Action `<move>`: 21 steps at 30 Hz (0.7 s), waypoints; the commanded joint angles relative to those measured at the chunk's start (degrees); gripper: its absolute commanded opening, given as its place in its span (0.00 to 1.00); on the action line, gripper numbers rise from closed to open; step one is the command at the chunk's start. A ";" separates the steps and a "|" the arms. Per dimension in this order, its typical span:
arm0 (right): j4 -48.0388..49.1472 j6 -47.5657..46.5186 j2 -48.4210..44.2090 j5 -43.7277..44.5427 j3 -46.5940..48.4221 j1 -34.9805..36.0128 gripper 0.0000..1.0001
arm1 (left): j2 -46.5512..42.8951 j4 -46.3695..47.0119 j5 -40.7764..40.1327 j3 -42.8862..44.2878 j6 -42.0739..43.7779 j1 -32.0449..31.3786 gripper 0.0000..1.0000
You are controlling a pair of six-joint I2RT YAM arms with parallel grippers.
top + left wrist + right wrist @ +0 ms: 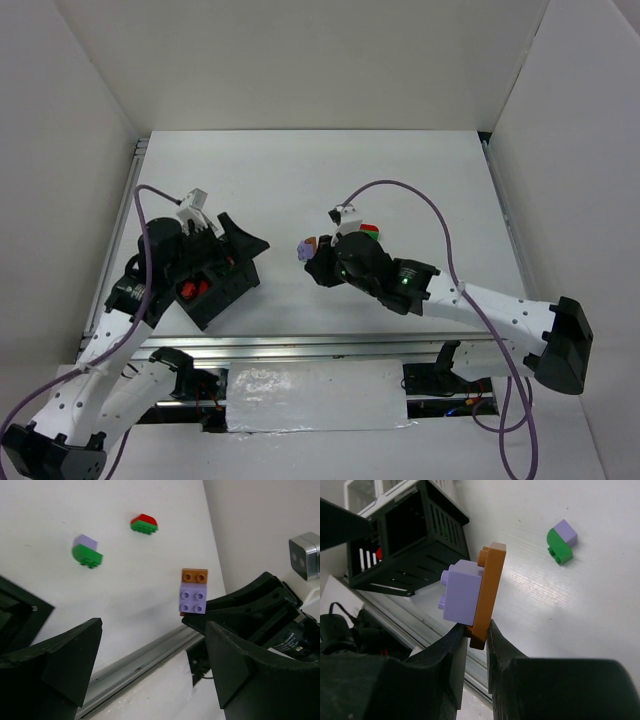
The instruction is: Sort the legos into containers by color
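My right gripper (476, 630) is shut on the orange plate of a stacked lego (475, 592) with a lilac brick on it, held off the table (310, 248). In the left wrist view the same stack (194, 592) shows at the tip of the right gripper. My left gripper (155, 665) is open and empty, over by the black box (215, 295), pointing toward the right arm (240, 258). The box's compartments hold red legos (192, 290). A green and lilac lego (86, 551) and a red and green lego (144, 524) lie on the table.
The black box (410, 535) sits at the table's near left, close to the metal rail (300, 345) along the front edge. White walls enclose the table. The red and green lego (368, 230) lies just behind the right wrist.
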 commanded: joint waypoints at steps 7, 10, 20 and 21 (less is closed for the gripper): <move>-0.16 2.46 -0.25 2.07 3.82 4.41 0.00 | 6.45 9.29 -5.41 2.05 -1.54 -13.43 0.93; -1.39 2.99 0.89 3.12 5.14 4.94 0.00 | 7.77 10.17 -6.65 2.14 -0.75 -14.66 0.91; -2.45 3.34 3.62 4.53 7.69 6.43 0.00 | 11.46 12.37 -5.68 1.78 -0.66 -16.51 0.71; -2.37 3.34 3.88 4.61 7.69 6.43 0.00 | 11.55 12.46 -5.59 1.70 -0.57 -16.51 0.69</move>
